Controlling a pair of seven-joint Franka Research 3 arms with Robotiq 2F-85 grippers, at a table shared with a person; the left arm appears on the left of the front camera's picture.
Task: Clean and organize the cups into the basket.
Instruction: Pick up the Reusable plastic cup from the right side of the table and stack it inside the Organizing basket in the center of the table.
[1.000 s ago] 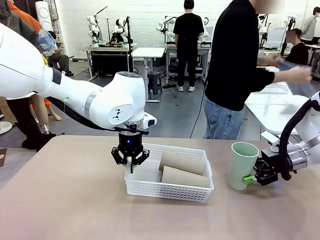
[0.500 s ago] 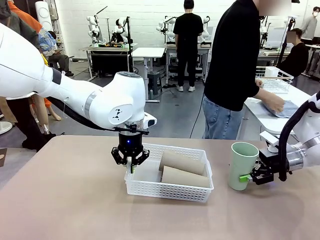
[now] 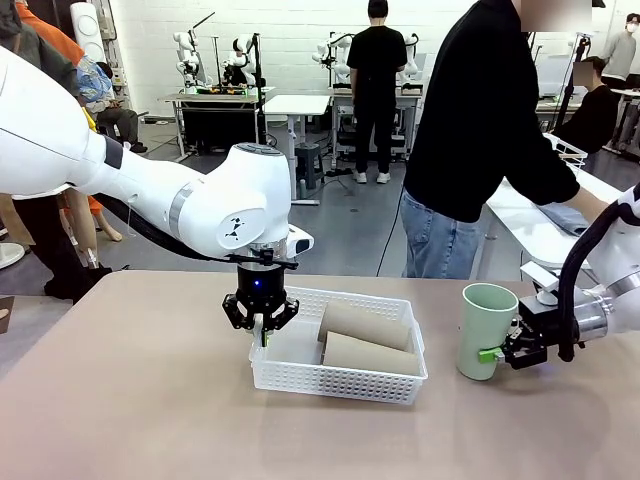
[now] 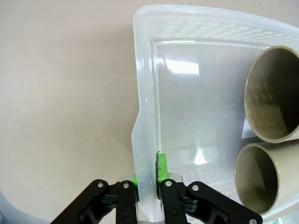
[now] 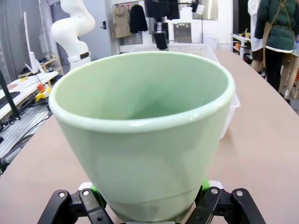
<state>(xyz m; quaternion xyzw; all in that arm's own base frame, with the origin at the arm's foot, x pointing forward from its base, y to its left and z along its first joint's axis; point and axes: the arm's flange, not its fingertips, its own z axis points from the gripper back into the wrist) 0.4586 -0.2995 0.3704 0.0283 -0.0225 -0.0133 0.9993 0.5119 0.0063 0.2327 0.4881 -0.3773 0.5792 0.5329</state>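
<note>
The left gripper (image 3: pixel 262 335) pointed straight down and was clenched on the basket (image 3: pixel 340 385). Its green pads pinched the short end wall, one pad inside and one outside, and the left wrist view had the white rim running up btwn the fingers. The basket sat flat on the counter (image 3: pixel 130 400) directly under that gripper and stretched away from it toward the robot's right.

Two brown cups (image 3: pixel 365 322) lay on their sides inside, side by side & touching, in the half of the basket farther from the left gripper. Their open mouths faced the gripper's end.

The right gripper (image 3: pixel 492 354) was held level, low over the counter, w/ the mint cup (image 3: pixel 485 330) standing upright btwn its fingers — the pads met the cup's lower body on both sides, near the base. Whether it was truly squeezing or only bracketing the cup couldn't be told. The cup's mouth opened upward, above the gripper. The cup stood on the counter outside the basket, near the end wall opposite the left gripper.

A person (image 3: pixel 480 130) in a black top & jeans stood at the far side, beyond both grippers — reaching toward another table.
</note>
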